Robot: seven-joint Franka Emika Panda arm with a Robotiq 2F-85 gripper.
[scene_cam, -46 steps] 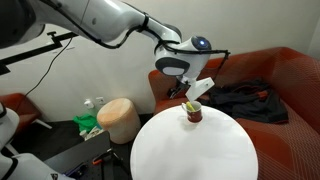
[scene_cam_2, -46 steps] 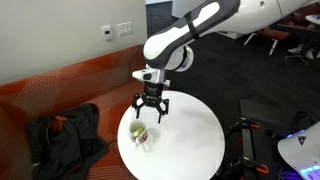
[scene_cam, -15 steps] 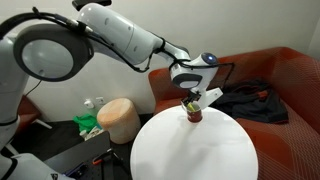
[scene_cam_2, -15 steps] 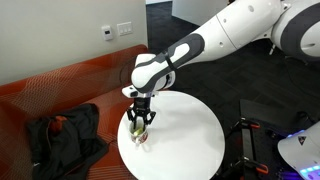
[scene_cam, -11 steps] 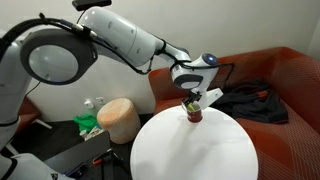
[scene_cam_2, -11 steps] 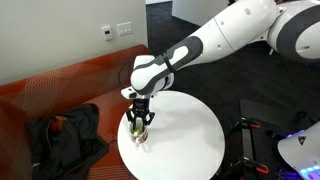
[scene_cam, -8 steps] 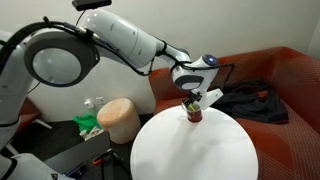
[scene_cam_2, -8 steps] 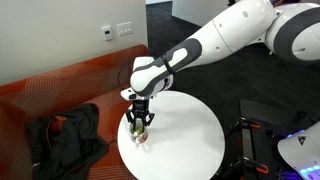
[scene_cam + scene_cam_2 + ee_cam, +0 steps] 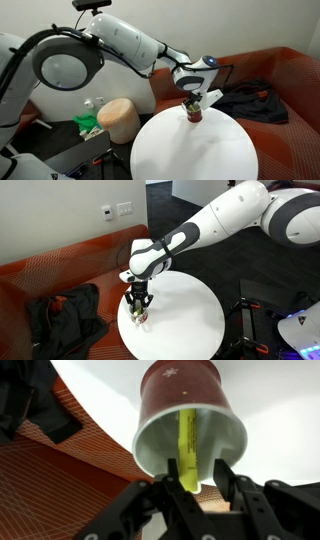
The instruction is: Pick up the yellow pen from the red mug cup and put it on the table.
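The red mug cup [image 9: 186, 388] stands near the edge of the round white table [image 9: 195, 152], and both exterior views show it [image 9: 194, 116] [image 9: 141, 317]. The yellow pen [image 9: 187, 445] leans inside it, with its top end poking over the rim towards the wrist camera. My gripper [image 9: 199, 466] hangs tilted over the mug [image 9: 190, 104] [image 9: 139, 304]. Its fingers straddle the pen's top end. The left finger is at the pen, and a gap shows between the pen and the right finger [image 9: 226, 468]. The jaws are partly narrowed and hold nothing.
A red sofa [image 9: 283, 72] [image 9: 62, 268] curves behind the table, with dark clothing [image 9: 246, 100] [image 9: 62, 315] lying on it. A beige cylindrical stool [image 9: 118, 119] stands beside the table, next to green items [image 9: 87, 124] on the floor.
Since the earliest frames my gripper has come down from above the mug to its rim. Over the last second it stays in place while its fingers narrow around the pen.
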